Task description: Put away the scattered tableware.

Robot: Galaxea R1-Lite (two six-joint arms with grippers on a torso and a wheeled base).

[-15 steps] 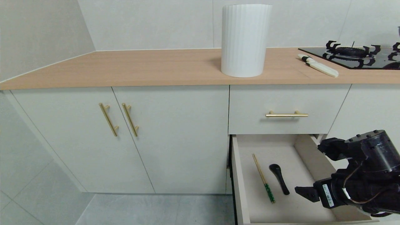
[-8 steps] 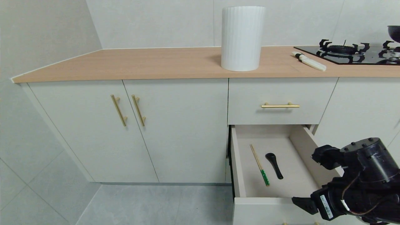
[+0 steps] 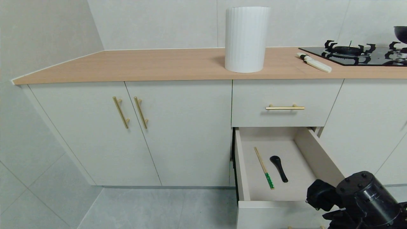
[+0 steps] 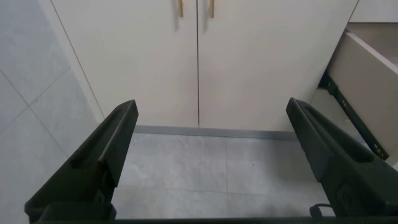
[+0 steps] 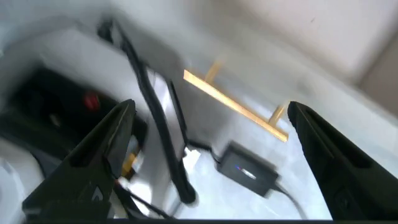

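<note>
Low in the cabinet front, an open drawer (image 3: 240, 171) holds a pair of wooden chopsticks with green ends (image 3: 264, 168) and a black spoon (image 3: 279, 165), lying side by side. A white-handled knife (image 3: 314, 63) lies on the wooden counter (image 3: 143, 63) beside the stove. My right arm (image 3: 362, 197) hangs low, in front of the drawer's right corner. Its gripper (image 5: 211, 107) is open and holds nothing, and points at a gold handle (image 5: 236, 106). My left gripper (image 4: 211, 104) is open too, low over the floor and facing the cabinet doors (image 4: 199, 62).
A tall white ribbed canister (image 3: 246, 38) stands on the counter above the drawers. A black gas stove (image 3: 356, 54) sits at the far right. The upper drawer (image 3: 285, 108) is closed. The open drawer's side (image 4: 367, 93) juts out over the grey floor (image 3: 143, 210).
The head view shifted back early on, bringing the drawer's front into sight. Since then my right arm has dropped lower, and its fingers have sunk below the picture's edge.
</note>
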